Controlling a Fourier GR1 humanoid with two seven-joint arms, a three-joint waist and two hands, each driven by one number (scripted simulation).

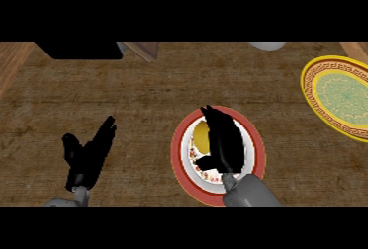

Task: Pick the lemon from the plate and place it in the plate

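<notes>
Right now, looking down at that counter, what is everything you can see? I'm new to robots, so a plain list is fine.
counter: one, brown wood, fills the view
red-rimmed plate: one, red rim with a white patterned middle, lower centre
lemon: one, yellow, on the red-rimmed plate, partly hidden by the right hand
yellow-rimmed plate: one, gold rim with a green middle, at the right edge, cut off by the view
black object: one, black, top left; cannot tell what it is
pale object: one, light grey, top edge right of centre, mostly out of view
left hand: one, black on a grey forearm, lower left, open and resting
right hand: one, black on a grey forearm, over the red-rimmed plate beside the lemon, fingers straight
</notes>
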